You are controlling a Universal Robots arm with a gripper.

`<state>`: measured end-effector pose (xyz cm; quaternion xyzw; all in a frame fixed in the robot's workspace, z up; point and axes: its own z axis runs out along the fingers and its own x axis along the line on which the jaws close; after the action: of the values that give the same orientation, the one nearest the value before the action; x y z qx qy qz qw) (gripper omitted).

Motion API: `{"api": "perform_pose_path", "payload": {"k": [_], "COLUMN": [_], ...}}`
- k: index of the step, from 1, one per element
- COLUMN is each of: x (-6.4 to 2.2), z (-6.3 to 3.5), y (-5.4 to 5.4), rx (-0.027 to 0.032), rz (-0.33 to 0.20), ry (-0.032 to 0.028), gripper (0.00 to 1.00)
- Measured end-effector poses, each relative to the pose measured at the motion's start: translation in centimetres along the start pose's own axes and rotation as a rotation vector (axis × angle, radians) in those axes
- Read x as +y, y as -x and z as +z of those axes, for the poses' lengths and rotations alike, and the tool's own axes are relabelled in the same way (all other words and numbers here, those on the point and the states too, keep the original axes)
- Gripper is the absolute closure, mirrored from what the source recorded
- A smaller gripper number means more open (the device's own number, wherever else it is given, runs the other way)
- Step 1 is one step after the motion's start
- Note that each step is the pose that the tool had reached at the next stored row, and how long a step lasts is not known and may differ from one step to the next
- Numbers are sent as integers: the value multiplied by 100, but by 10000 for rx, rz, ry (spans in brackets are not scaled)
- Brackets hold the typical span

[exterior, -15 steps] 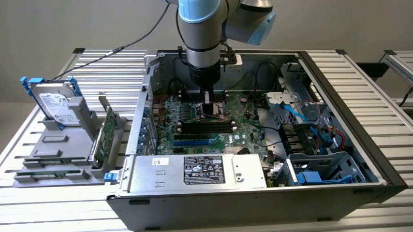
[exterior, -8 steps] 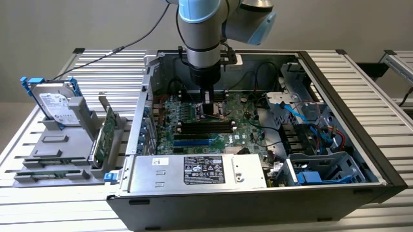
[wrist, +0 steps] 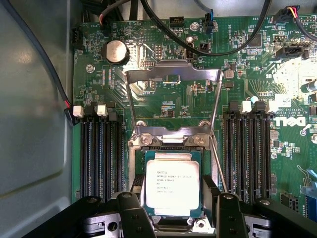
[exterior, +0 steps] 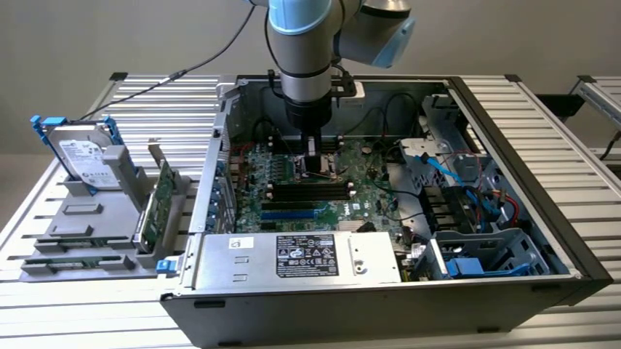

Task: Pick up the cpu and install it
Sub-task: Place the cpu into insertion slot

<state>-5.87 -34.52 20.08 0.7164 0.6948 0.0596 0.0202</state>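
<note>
The cpu (wrist: 172,184), a small square chip with a silver printed top, lies level in the socket (wrist: 136,163) of the green motherboard (wrist: 198,94). The socket's metal load plate (wrist: 172,74) is swung up and open behind it. My gripper (wrist: 172,201) sits low over the chip, with its black fingers (wrist: 132,210) against two opposite edges of the cpu. In the exterior view the gripper (exterior: 313,163) reaches straight down into the open computer case (exterior: 543,240), onto the middle of the board.
Black memory slots (wrist: 101,153) flank the socket on both sides and black cables (wrist: 218,47) run across the board behind it. In the exterior view a silver box with a black sticker (exterior: 301,258) fills the case's front, and a hard drive (exterior: 83,156) stands in a grey holder outside the case.
</note>
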Motion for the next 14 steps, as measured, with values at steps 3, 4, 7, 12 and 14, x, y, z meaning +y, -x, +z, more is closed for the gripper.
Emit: {"api": "perform_pose_path", "payload": {"k": [3, 4, 7, 12, 14], "x": [0, 0, 0, 6, 6], "z": [0, 0, 0, 2, 2], "y": [0, 0, 0, 0, 0], "rx": [0, 1, 0, 0, -1], "rz": [0, 0, 0, 10, 13], "ry": [0, 0, 0, 1, 1], "gripper": [44, 44, 37, 37, 37]}}
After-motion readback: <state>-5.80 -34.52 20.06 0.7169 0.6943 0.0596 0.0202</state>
